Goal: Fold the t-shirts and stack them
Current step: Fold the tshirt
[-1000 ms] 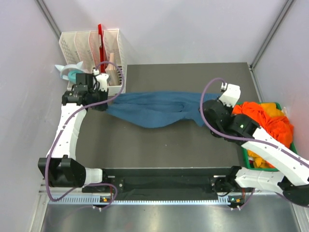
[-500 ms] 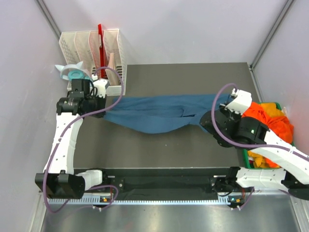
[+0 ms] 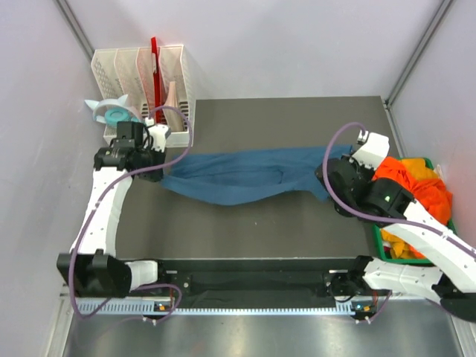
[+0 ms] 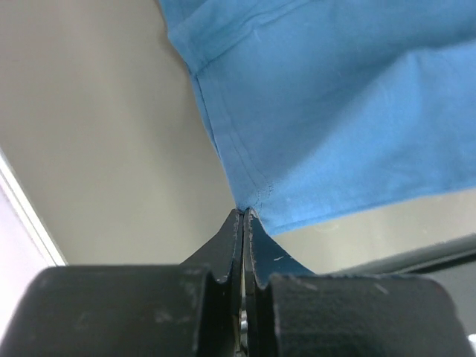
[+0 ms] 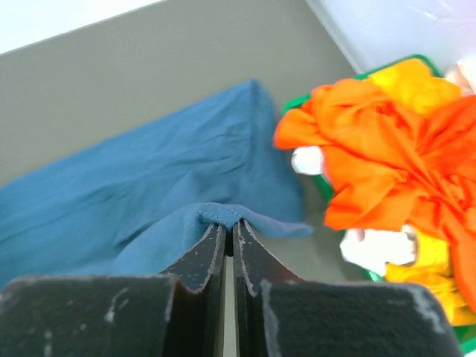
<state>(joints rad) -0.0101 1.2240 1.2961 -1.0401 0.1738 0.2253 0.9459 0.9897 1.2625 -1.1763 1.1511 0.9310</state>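
the left gripper point(image 4: 244, 214) and the right gripper point(image 5: 229, 225) are both pinched shut on the blue t-shirt point(image 3: 238, 175), one at each end, so it stretches out across the middle of the bench point(image 3: 245, 230), ready to fold.

Light was bright and diffuse; shadows on the table point(image 3: 253, 230) faint, sheen on the metal strip point(image 3: 245, 335) along its near edge, wrist views slightly soft close-up.
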